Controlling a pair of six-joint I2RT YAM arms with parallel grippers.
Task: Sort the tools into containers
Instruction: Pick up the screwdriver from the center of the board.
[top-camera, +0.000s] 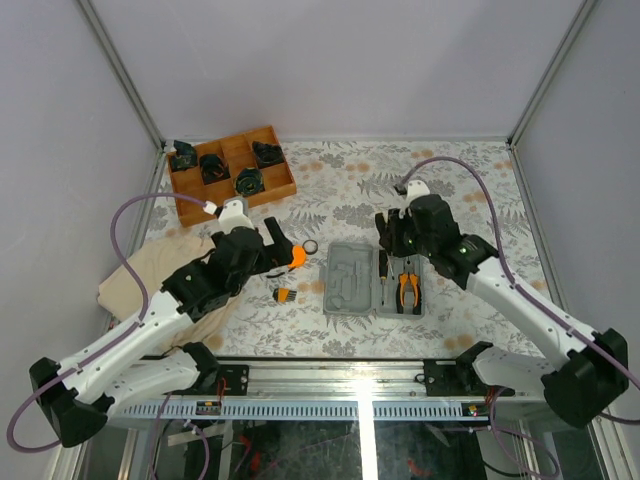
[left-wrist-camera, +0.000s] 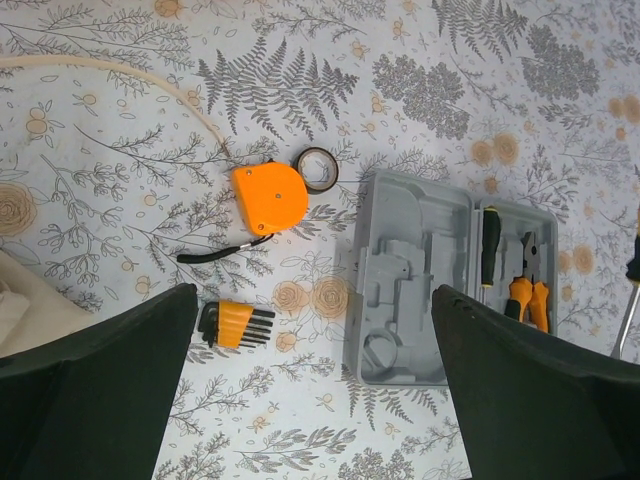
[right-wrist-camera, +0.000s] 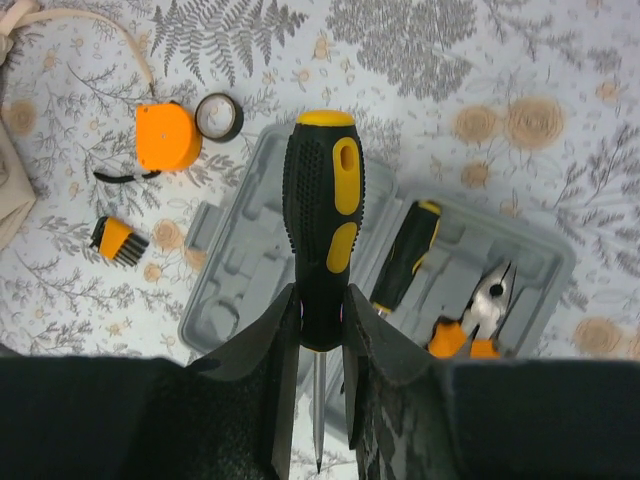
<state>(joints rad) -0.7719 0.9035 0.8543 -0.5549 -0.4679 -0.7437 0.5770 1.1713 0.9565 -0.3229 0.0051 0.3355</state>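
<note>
Right wrist view: the right gripper (right-wrist-camera: 320, 312) is clamped on a black-and-yellow screwdriver (right-wrist-camera: 322, 215). Its fingers (right-wrist-camera: 285, 335) pinch the narrow end of the handle, where the shaft begins. The tool's long axis runs straight along the gripper, with the yellow butt pointing away from the wrist and the bare shaft pointing back between the fingers. It hangs over the open grey case (right-wrist-camera: 235, 270).

In the case's right half a second screwdriver (right-wrist-camera: 405, 255) lies with its handle toward the far side. Just beside it are the orange-handled pliers (right-wrist-camera: 482, 315), jaws also pointing away and handles partly hidden behind the gripper. From above, the case lies flat on the tabletop (top-camera: 340, 195), its long side running left to right, near the arms' bases.

The left gripper (top-camera: 282, 245) stands wide apart and holds nothing, hovering over the orange tape measure (left-wrist-camera: 270, 197). A small black ring (left-wrist-camera: 318, 168) touches the tape measure's far right corner. The folded hex keys (left-wrist-camera: 238, 325) lie nearer the arms, long axis left to right, key ends toward the case. All three rest on the tabletop left of the case.

A wooden tray (top-camera: 230, 170) sits at the far left, and a beige cloth (top-camera: 150, 270) lies under the left arm.
</note>
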